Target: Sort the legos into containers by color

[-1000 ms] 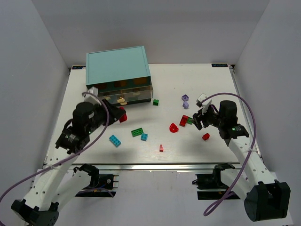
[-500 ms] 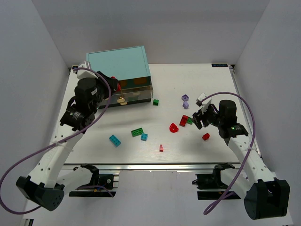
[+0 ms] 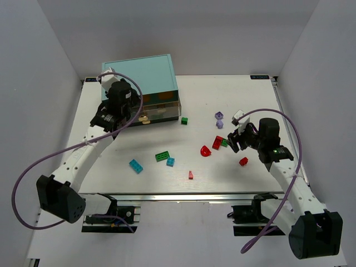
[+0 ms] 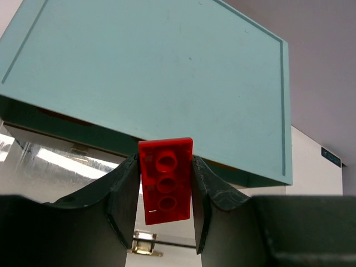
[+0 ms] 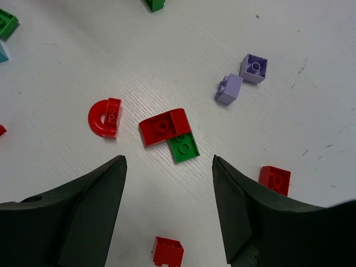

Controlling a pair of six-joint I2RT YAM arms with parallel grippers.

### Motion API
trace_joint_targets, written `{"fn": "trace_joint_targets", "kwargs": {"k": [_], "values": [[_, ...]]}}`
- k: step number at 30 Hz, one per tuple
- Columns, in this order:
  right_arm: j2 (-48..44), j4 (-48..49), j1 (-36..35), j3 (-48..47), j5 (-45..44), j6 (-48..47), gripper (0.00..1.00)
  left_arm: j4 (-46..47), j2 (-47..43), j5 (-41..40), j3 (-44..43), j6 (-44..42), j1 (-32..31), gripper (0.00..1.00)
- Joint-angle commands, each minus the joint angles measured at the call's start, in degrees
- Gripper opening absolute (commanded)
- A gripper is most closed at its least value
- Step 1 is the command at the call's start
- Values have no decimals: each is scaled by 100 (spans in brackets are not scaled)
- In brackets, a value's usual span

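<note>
Enclosing pale walls (image 3: pixel 50 50), white table (image 3: pixel 256 100), scattered legos (image 3: pixel 162 157)

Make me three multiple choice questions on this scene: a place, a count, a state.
1. The green brick below the right gripper lies: A) against a red piece; B) in a drawer; C) on the cabinet top.
2. Lavender pieces on the table: A) one; B) two; C) four.
3. The left gripper is: A) open, empty; B) shut on a green brick; C) shut on a red brick.
1 A: its edge meets the red piece. 2 B: two lie side by side. 3 C: its jaws clamp the red brick.
</note>
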State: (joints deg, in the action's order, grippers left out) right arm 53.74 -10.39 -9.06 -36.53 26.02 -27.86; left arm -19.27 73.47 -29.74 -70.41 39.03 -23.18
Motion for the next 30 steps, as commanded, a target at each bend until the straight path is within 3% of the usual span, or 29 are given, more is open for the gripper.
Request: {"fn": "trace_joint_targets", "kwargs": {"k": [1, 4, 7, 8, 14, 16, 17, 18, 19, 21, 23, 24, 25, 28, 30], "values": [[14, 195, 9, 6, 0, -88, 69, 55, 88, -269, -385, -132, 33, 39], [32, 187, 18, 6, -18, -106, 69, 98, 158, -296, -412, -298, 33, 57], [40, 204, 9, 6, -36, -124, 70, 37, 264, -366, -517, -378, 33, 64], [49, 204, 9, 6, -53, -115, 70, -15, 334, -384, -596, -430, 33, 71], [84, 231, 10, 6, -150, -71, 72, -121, 309, -314, -763, -606, 33, 76], [23, 318, 45, 15, -237, 25, 75, -121, 151, 157, -728, -781, 33, 72], [-12, 362, 62, 23, -238, 87, 78, -34, -146, 440, -641, -896, 33, 64], [-30, 406, 80, 41, -238, 140, 82, 106, -358, 808, -310, -1045, 33, 37], [-91, 476, 88, 41, -160, 297, 89, 447, -577, 1551, -89, -1316, 33, 27], [-109, 538, 115, 32, -88, 447, 89, 861, -1342, 2311, 716, -1546, 33, 21], [-74, 626, 106, 15, -71, 693, 89, 1345, -1790, 3190, 1220, -1714, 33, 32], [-30, 626, 97, 6, -71, 729, 89, 1460, -2114, 3402, 1440, -1758, 33, 54], [83, 618, 97, -20, -1, 746, 89, 1574, -2240, 3604, 1782, -1906, 33, 63], [512, 573, 71, -108, -53, 781, 89, 1601, -2469, 4107, 2223, -2257, -19, 76], [812, 442, 54, -318, -167, 1045, 76, 1593, -2530, 4204, 2400, -2399, -20, 77]]}}
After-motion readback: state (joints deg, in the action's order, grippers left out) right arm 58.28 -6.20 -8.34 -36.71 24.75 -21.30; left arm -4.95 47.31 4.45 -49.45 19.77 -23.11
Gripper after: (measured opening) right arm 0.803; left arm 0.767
